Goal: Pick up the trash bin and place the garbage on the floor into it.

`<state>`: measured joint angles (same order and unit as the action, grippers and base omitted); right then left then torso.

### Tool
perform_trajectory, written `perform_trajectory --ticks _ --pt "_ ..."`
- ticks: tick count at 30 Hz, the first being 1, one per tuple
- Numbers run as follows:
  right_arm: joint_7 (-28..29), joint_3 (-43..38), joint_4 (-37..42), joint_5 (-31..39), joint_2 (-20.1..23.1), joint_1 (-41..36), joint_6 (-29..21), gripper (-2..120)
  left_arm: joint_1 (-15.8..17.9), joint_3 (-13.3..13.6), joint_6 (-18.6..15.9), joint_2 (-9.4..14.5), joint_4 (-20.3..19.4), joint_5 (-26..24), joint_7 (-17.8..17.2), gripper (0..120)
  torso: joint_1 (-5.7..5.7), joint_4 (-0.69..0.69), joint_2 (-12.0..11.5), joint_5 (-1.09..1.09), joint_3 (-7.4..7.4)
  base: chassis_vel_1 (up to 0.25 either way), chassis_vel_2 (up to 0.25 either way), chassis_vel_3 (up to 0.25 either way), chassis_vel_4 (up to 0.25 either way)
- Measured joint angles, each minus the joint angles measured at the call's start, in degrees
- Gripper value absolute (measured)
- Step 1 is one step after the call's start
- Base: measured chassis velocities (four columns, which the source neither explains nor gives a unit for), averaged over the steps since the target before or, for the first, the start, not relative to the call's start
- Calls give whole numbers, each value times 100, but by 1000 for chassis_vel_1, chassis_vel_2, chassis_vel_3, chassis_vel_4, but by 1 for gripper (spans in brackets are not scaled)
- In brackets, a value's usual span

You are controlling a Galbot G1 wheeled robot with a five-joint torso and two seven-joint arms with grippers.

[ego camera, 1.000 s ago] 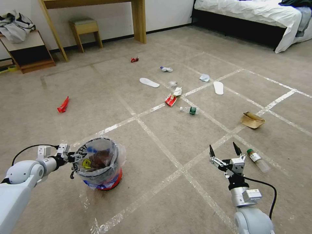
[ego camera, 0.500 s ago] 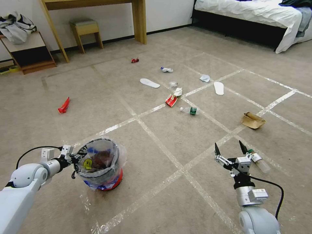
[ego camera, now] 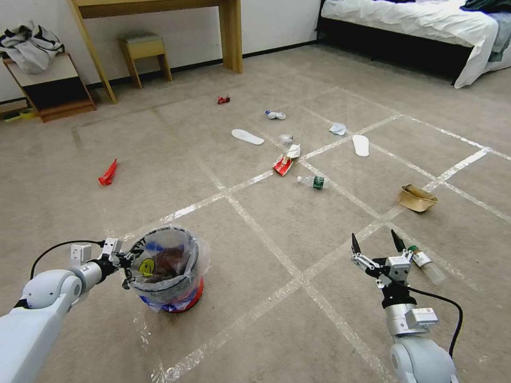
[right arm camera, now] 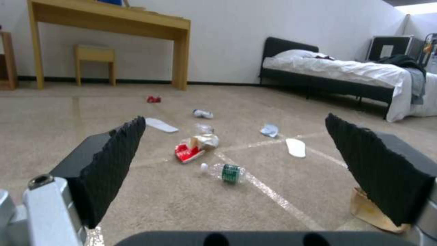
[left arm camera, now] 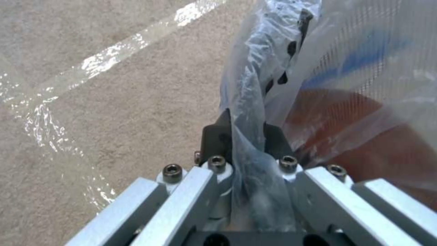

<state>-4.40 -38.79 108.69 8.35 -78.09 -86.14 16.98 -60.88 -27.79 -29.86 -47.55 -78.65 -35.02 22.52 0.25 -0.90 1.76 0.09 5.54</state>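
Observation:
The trash bin (ego camera: 167,268), red-based and lined with a clear bag bearing a yellow smiley, stands on the carpet at near left. My left gripper (ego camera: 128,260) is shut on its bag-covered rim (left arm camera: 248,112), with the plastic pinched between the fingers (left arm camera: 214,136). My right gripper (ego camera: 374,239) hovers open at near right, just left of a clear bottle (ego camera: 425,263). Garbage lies scattered ahead: a red-white carton (ego camera: 283,162), a green-labelled bottle (ego camera: 314,182), a tan paper bowl (ego camera: 416,198), a red wrapper (ego camera: 107,173), two slipper soles (ego camera: 247,136) and a tissue (ego camera: 337,128).
Tape lines (ego camera: 255,226) cross the carpet in a grid. A wooden desk (ego camera: 229,32) and stool (ego camera: 142,48) stand at the far wall. A low shelf with clothes (ego camera: 37,64) is far left, and a bed (ego camera: 415,26) far right.
The right gripper has shifted slightly right, closer to the clear bottle. The whole view has drifted a little. The left gripper has just shut on the bin's rim.

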Motion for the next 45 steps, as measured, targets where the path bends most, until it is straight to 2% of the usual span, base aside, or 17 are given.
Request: perform_trajectory --ticks 5,8,11,12,13,15,16,18,22,25,27,31,33,35,36,38,45 --pt "4 -8 21 -1 -6 -10 -11 100 -226 -182 49 -74 -238 -41 -112 4 2 0 -4 -11 3 0 0 0 0" --pt "19 -20 98 14 -7 5 -48 100 -540 -346 76 -29 -631 -243 -255 4 5 -4 -7 -28 7 0 0 0 0" --pt "30 -37 141 34 -3 20 -69 100 -727 -443 75 16 -873 -403 -342 4 6 -4 -9 -29 8 0 0 0 0" --pt "41 -74 203 61 16 28 -91 100 -947 -563 45 68 -1189 -581 -434 2 6 -4 -10 -28 9 0 0 0 0" --pt "41 -74 203 61 16 28 -91 100 -947 -563 45 68 -1189 -581 -434 2 6 -4 -10 -28 9 0 0 0 0" --pt "47 -140 289 90 43 11 -106 100 -1214 -731 57 121 -1622 -770 -676 1 6 -2 -9 -16 6 0 0 0 0" --pt "47 -140 289 90 43 11 -106 100 -1214 -731 57 121 -1622 -770 -676 1 6 -2 -9 -16 6 0 0 0 0" --pt "47 -196 369 107 60 -35 -117 100 -1400 -800 51 129 -2008 -898 -800 1 5 -1 -8 -15 5 0 0 0 0" --pt "47 -275 463 110 60 -125 -118 100 -1518 -816 0 96 -2376 -994 -941 1 4 -1 -6 -7 4 0 0 0 0" --pt "41 -432 581 105 29 -260 -117 100 -1548 -729 -75 11 -2690 -1078 -1087 1 4 -1 -5 -10 3 0 0 0 0" --pt "22 -602 662 69 -13 -416 -87 100 -1675 -627 -167 -124 -3144 -1186 -1260 1 3 -5 -4 -9 3 0 0 0 0" --pt "10 -644 697 33 -29 -463 -76 100 -1813 -622 -199 -216 -3482 -1252 -1402 1 3 -3 -4 -8 2 0 0 0 0" --pt "-2 -646 726 -6 -56 -496 -69 100 -1911 -651 -251 -300 -3768 -1362 -1548 1 3 -1 -4 -9 3 0 0 0 0" --pt "-61 -636 782 -96 -129 -588 -28 100 -2133 -773 -351 -406 -4294 -1493 -1717 1 2 -2 -4 -7 2 0 0 0 0" --pt "-61 -636 782 -96 -129 -588 -28 100 -2133 -773 -351 -406 -4294 -1493 -1717 1 2 -2 -4 -7 2 0 0 0 0" --pt "-131 -609 827 -174 -198 -662 14 100 -2388 -874 -403 -475 -4739 -1510 -1792 1 2 -1 -3 -8 2 0 0 0 0" --pt "-266 -595 919 -393 -378 -848 128 100 -2682 -909 -420 -740 -5259 -1387 -1889 1 2 -2 -3 -8 2 0 0 0 0"
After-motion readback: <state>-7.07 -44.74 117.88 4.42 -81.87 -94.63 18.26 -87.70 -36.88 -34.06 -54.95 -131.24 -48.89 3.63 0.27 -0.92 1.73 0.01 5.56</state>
